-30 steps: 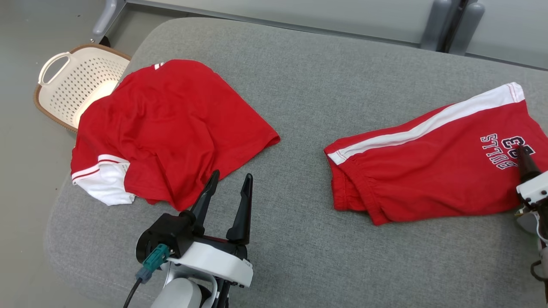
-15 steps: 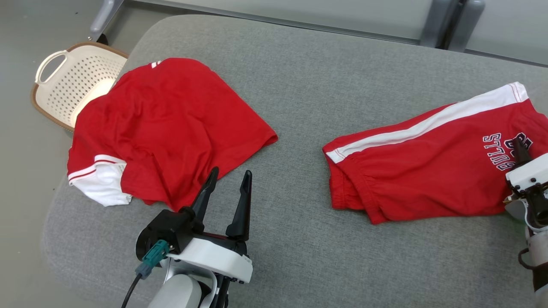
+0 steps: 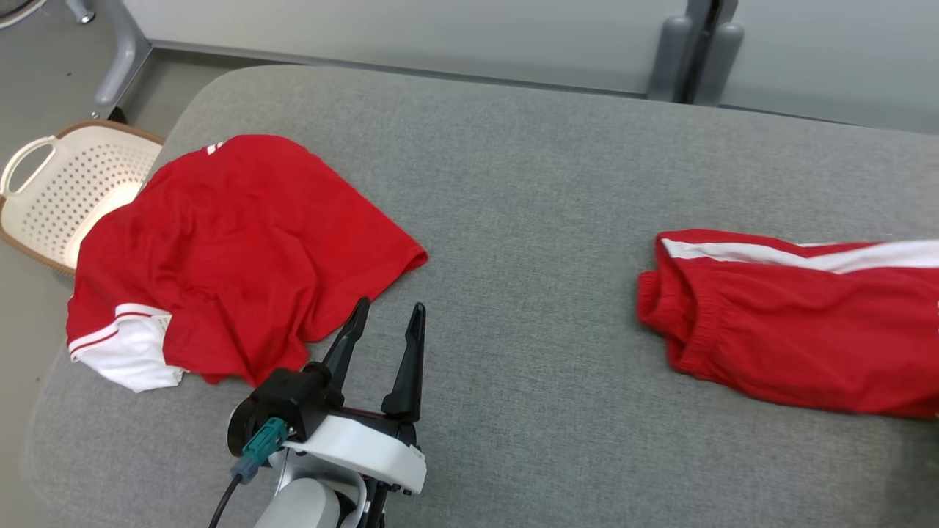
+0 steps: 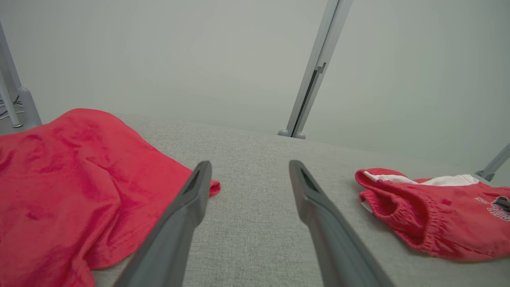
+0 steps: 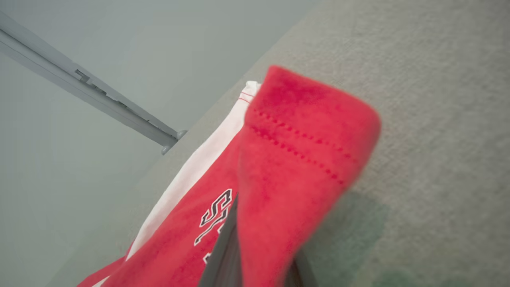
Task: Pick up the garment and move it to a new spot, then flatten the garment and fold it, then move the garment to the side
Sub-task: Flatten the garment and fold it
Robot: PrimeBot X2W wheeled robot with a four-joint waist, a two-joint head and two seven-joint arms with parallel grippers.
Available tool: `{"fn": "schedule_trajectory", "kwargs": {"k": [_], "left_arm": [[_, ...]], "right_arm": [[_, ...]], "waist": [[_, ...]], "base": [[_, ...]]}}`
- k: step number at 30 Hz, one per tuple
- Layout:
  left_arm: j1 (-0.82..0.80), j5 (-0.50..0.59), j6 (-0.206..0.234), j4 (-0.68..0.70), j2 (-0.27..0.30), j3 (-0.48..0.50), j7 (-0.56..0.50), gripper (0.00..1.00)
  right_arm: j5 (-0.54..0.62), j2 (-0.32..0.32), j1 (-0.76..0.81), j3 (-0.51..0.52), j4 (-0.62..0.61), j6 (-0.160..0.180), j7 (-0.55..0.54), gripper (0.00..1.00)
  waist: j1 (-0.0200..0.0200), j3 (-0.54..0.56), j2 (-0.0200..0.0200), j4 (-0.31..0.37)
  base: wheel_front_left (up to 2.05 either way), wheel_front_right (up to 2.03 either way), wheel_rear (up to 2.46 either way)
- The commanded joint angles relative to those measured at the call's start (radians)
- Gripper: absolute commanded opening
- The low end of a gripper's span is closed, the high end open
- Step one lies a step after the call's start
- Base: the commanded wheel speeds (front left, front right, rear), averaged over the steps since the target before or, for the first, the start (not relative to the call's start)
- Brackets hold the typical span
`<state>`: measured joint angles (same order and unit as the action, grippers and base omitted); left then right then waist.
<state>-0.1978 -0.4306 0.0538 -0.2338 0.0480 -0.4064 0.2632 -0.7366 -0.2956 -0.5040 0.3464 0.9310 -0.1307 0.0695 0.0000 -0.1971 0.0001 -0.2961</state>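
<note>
Left gripper (image 3: 390,304): two long, tapered black fingers (image 3: 406,359); black housing (image 3: 290,400); white wrist shell (image 3: 359,451); teal connector (image 3: 260,442), black cable (image 3: 222,506); pale grey forearm (image 3: 304,507).

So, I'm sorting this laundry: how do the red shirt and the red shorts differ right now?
The red shirt lies loose, ungripped; the red shorts have a hem pinched in the shut right pincer. The shirt has a white sleeve; the shorts have a white side stripe and lettering. Both are red, on the grey cushion.
</note>
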Motion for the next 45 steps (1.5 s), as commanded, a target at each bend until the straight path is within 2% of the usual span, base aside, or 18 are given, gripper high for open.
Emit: {"fn": "schedule_trajectory", "kwargs": {"k": [1, 3, 8, 12, 19, 24, 27, 35, 36, 37, 38, 45], "left_arm": [[0.007, 0.009, -0.004, -0.003, 0.004, 0.006, 0.002, 1.00], [0.013, 0.012, -0.007, -0.005, 0.004, 0.010, 0.002, 1.00], [0.025, 0.023, -0.015, -0.015, 0.005, 0.012, 0.002, 1.00], [0.026, 0.030, -0.018, -0.022, 0.005, 0.006, 0.002, 1.00], [0.047, 0.060, -0.024, -0.034, 0.004, 0.011, 0.002, 1.00], [0.061, 0.060, -0.023, -0.034, 0.004, 0.017, 0.002, 1.00], [0.066, 0.054, -0.025, -0.032, 0.004, 0.020, 0.002, 1.00], [0.082, 0.050, -0.022, -0.037, 0.004, 0.027, 0.002, 1.00], [0.084, 0.049, -0.021, -0.038, 0.004, 0.027, 0.002, 1.00], [0.084, 0.049, -0.021, -0.038, 0.004, 0.027, 0.002, 1.00], [0.085, 0.048, -0.021, -0.039, 0.004, 0.026, 0.002, 1.00], [0.085, 0.021, -0.018, -0.023, 0.004, 0.029, 0.002, 1.00]], "right_arm": [[0.016, -0.010, 0.015, 0.014, 0.007, 0.000, 0.028, 0.00], [0.055, -0.032, 0.042, 0.028, 0.020, 0.000, 0.081, 0.00], [0.122, -0.027, 0.055, 0.051, 0.045, 0.000, 0.150, 0.00], [0.135, 0.021, 0.033, 0.023, -0.007, 0.000, 0.171, 0.00], [0.106, 0.083, 0.091, -0.167, -0.198, 0.000, 0.180, 0.00], [0.084, 0.078, 0.155, -0.338, -0.326, 0.000, 0.172, 0.00], [0.095, 0.057, 0.179, -0.425, -0.362, 0.000, 0.160, 0.00], [0.072, 0.038, 0.218, -0.578, -0.377, 0.000, 0.132, 0.00], [0.071, 0.033, 0.225, -0.602, -0.370, 0.000, 0.113, 0.40], [0.071, 0.033, 0.225, -0.602, -0.370, 0.000, 0.113, 0.40], [0.079, 0.022, 0.224, -0.622, -0.370, 0.000, 0.111, 1.00], [-0.007, 0.019, 0.236, -0.738, -0.396, 0.000, 0.066, 1.00]], "waist": [[0.0000, 0.015, -0.0001, 0.017], [0.0000, 0.026, -0.0001, 0.028], [0.0000, 0.044, -0.0001, 0.048], [0.0000, 0.058, -0.0001, 0.051], [0.0000, 0.094, -0.0001, 0.048], [0.0000, 0.112, -0.0001, 0.038], [0.0000, 0.116, -0.0001, 0.029], [0.0000, 0.123, -0.0001, -0.001], [0.0000, 0.124, -0.0001, -0.005], [0.0000, 0.124, -0.0001, -0.005], [0.0000, 0.124, -0.0001, -0.009], [0.0000, 0.119, -0.0001, -0.025]], "base": [[0.00, 0.00, 0.00], [0.00, 0.00, 0.00], [0.00, 0.00, 0.00], [0.00, 0.00, 0.00], [0.00, 0.00, 0.00], [0.00, 0.00, 0.00], [0.00, 0.00, 0.00], [0.00, 0.00, 0.00], [0.00, 0.00, 0.00], [0.00, 0.00, 0.00], [0.00, 0.00, 0.00], [0.00, 0.00, 0.00]]}}
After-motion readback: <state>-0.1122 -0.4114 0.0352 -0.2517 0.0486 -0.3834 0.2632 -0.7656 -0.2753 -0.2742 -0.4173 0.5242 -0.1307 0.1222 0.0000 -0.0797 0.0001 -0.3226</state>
